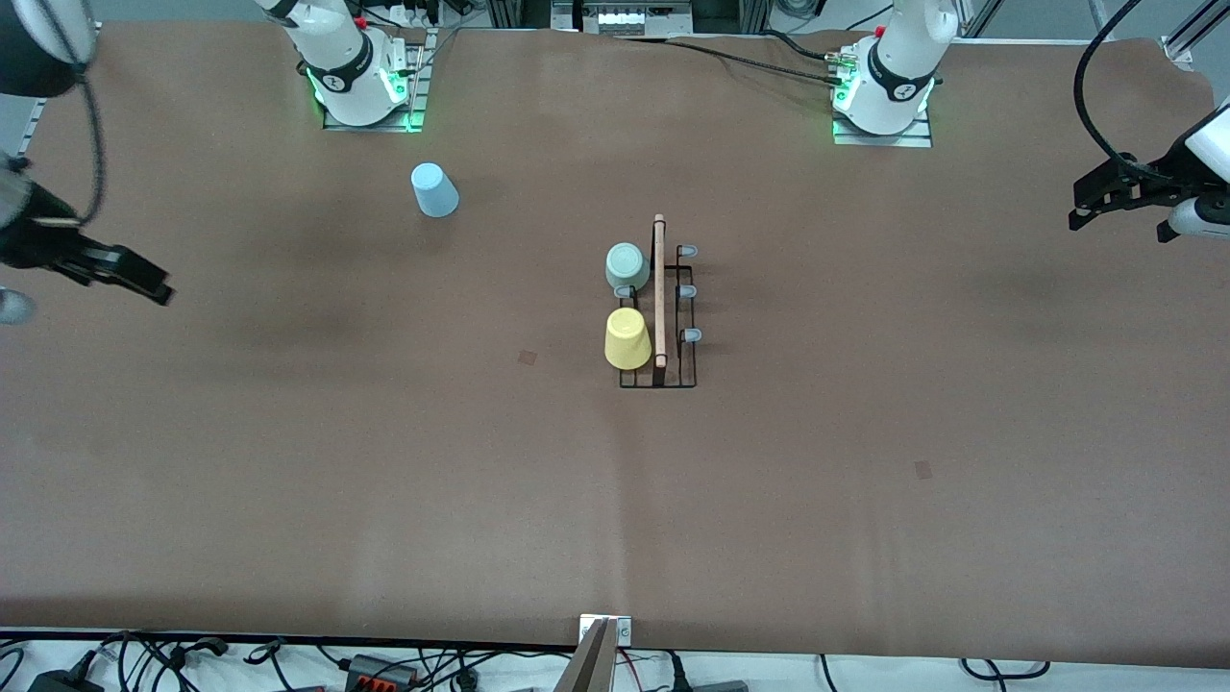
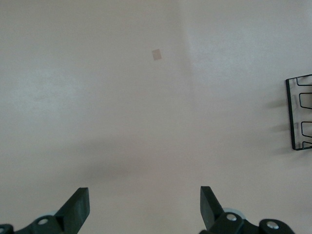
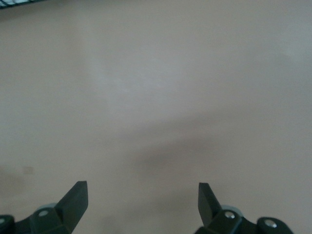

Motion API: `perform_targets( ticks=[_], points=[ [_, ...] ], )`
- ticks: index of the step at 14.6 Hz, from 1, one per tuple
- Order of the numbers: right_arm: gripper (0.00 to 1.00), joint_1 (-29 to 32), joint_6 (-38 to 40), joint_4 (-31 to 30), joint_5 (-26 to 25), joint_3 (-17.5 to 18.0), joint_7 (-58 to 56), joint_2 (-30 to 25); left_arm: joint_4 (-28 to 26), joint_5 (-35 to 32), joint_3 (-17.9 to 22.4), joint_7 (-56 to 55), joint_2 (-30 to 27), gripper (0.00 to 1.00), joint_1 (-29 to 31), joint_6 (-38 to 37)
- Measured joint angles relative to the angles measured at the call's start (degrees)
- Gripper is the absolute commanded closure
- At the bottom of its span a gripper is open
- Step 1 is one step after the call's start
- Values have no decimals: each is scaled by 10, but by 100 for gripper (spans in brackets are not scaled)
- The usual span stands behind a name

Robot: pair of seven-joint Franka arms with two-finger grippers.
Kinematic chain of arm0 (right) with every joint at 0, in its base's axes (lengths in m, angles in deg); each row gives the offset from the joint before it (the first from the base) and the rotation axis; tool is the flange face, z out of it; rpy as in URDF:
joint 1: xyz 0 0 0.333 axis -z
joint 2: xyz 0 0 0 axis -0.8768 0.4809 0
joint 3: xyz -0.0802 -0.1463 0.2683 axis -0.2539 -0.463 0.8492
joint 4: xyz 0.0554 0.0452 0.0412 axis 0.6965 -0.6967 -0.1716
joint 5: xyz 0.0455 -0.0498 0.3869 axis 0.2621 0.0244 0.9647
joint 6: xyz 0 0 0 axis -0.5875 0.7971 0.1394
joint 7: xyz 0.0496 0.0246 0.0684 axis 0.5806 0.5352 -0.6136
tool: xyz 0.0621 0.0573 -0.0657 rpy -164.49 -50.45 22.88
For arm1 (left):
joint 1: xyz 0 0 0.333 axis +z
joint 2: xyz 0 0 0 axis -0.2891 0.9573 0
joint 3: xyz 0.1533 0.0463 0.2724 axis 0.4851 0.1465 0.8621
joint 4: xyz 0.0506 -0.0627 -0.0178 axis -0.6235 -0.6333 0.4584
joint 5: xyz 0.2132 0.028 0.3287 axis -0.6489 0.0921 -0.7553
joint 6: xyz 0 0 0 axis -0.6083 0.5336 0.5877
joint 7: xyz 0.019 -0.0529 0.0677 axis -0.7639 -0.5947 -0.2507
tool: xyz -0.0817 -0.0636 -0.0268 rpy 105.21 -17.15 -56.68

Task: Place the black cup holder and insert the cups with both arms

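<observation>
The black cup holder (image 1: 659, 288) stands at the table's middle, its wooden bar on top. A mint green cup (image 1: 627, 266) and a yellow cup (image 1: 627, 338) sit upside down on prongs on its side toward the right arm's end. The three prongs (image 1: 687, 290) on its side toward the left arm's end are bare. A light blue cup (image 1: 434, 190) stands upside down on the table near the right arm's base. My left gripper (image 1: 1084, 210) (image 2: 145, 204) is open and empty at the left arm's end. My right gripper (image 1: 154, 286) (image 3: 142, 202) is open and empty at the right arm's end.
The brown table mat (image 1: 384, 461) has small square marks (image 1: 528, 357) near the holder. One side of the holder (image 2: 297, 117) shows in the left wrist view. Cables (image 1: 384, 668) lie along the table edge nearest the front camera.
</observation>
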Motion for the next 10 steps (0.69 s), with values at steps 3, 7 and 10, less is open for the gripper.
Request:
perform_targets(
  ticks=[3, 7, 10],
  points=[
    [0, 2, 51, 19, 11, -27, -35, -3, 0, 0, 0, 0, 0, 0, 0, 0],
    [0, -18, 58, 19, 15, -11, -35, 8, 0, 0, 0, 0, 0, 0, 0, 0],
    [0, -25, 53, 22, 9, -4, -38, 14, 0, 0, 0, 0, 0, 0, 0, 0]
  ],
)
